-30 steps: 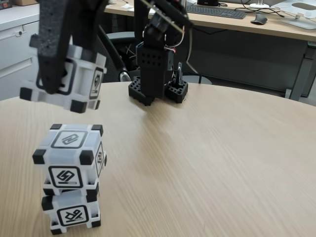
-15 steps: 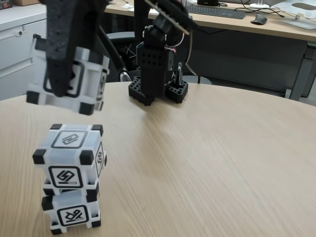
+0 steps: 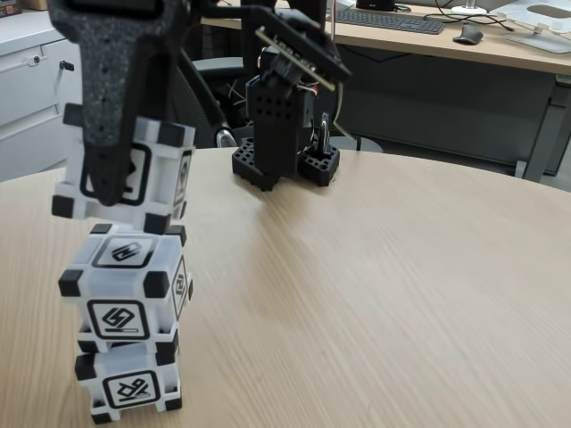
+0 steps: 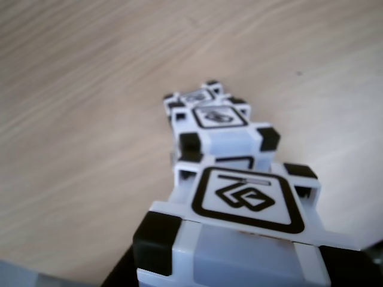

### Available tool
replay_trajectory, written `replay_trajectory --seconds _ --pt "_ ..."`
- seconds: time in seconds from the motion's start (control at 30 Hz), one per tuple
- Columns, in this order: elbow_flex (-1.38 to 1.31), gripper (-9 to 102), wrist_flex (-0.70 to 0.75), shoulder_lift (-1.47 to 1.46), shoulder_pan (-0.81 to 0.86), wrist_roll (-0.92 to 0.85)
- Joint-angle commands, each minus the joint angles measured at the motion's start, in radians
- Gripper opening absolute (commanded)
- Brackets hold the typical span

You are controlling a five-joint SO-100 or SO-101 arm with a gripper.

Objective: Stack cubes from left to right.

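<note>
Three white-grey cubes with black corners appear at the left of the fixed view. Two are stacked on the round wooden table (image 3: 375, 294): the bottom cube (image 3: 130, 385) at the lower left edge, the middle cube (image 3: 125, 287) resting on it. The third cube (image 3: 125, 169) hangs just above them, tilted slightly, clamped between the fingers of the black gripper (image 3: 116, 183) reaching down from the upper left. In the other view, the held cube (image 4: 239, 221) fills the lower centre, with the stacked pair beyond it.

black arm raised, tool (image 3: 116, 192) pointing down, clamped
</note>
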Motion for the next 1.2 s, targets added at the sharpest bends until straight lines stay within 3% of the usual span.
replay_trajectory --seconds 0.0,0.1,0.4,1.17 --pt "-0.011 0 -0.014 0.006 0.003 -0.008" --pt "-0.011 2 -0.014 0.006 0.003 -0.015" --pt "-0.008 20 -0.005 0.006 0.014 -0.054" --pt "-0.009 36 -0.003 0.008 0.017 -0.078"
